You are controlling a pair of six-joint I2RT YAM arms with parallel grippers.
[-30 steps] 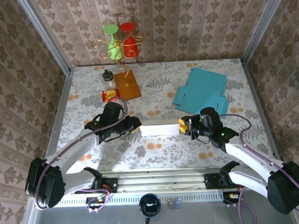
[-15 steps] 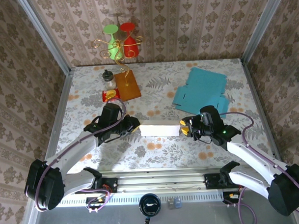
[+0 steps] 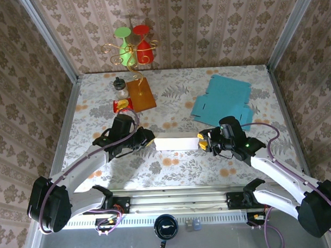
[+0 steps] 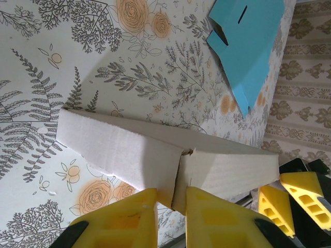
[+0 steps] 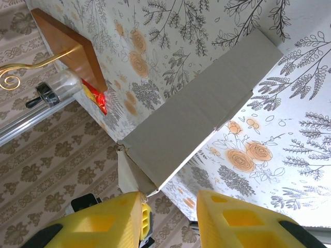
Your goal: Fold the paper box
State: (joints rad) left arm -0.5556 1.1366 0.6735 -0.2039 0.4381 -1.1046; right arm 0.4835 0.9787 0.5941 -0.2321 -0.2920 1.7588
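The paper box (image 3: 176, 143) is a long white cardboard box lying across the middle of the table. My left gripper (image 3: 149, 138) is at its left end, and in the left wrist view its yellow fingers (image 4: 124, 217) pinch the two flap edges of the box (image 4: 129, 150) between them, the gripper (image 4: 171, 206) shut on the card. My right gripper (image 3: 202, 142) is at the box's right end. In the right wrist view its jaws stand apart, and the box's (image 5: 196, 113) corner rests against one finger (image 5: 114, 217), with a wide gap to the other; the gripper (image 5: 170, 212) is open.
A flat blue cardboard sheet (image 3: 222, 103) lies at the back right. At the back left are a wooden-based stand (image 3: 140, 94) holding green and red glasses, a small bottle (image 3: 119, 87) and a red packet (image 3: 122, 105). Patterned walls enclose the table.
My left gripper has closed tighter on the box's left end. My right gripper has opened a little, and the box has hardly moved.
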